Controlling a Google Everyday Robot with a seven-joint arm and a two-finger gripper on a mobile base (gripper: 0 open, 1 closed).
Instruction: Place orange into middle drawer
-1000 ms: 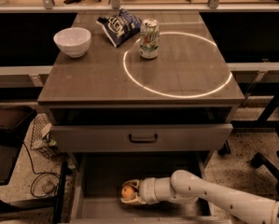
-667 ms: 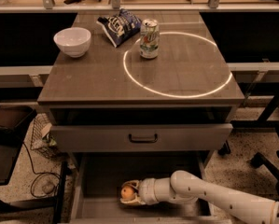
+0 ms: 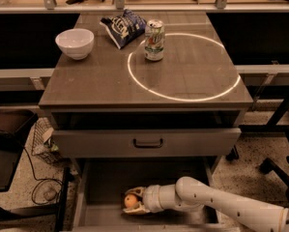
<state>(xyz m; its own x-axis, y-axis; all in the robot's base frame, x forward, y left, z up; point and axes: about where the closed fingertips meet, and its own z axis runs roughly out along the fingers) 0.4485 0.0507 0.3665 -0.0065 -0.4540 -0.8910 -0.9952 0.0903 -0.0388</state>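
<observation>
The orange (image 3: 130,200) is small and round and sits low inside the open middle drawer (image 3: 105,182), a wide grey box pulled out below the cabinet. My gripper (image 3: 129,202) reaches in from the right on a white arm. Its two fingers (image 3: 136,192) sit above and below the orange and are opening away from it. The orange is at the drawer's front centre, just above or on the floor; I cannot tell which.
The closed grey drawer front with a dark handle (image 3: 148,142) hangs above the open drawer. On the cabinet top are a white bowl (image 3: 74,42), a blue chip bag (image 3: 123,27) and a soda can (image 3: 154,40). A wire basket (image 3: 43,141) stands on the floor at left.
</observation>
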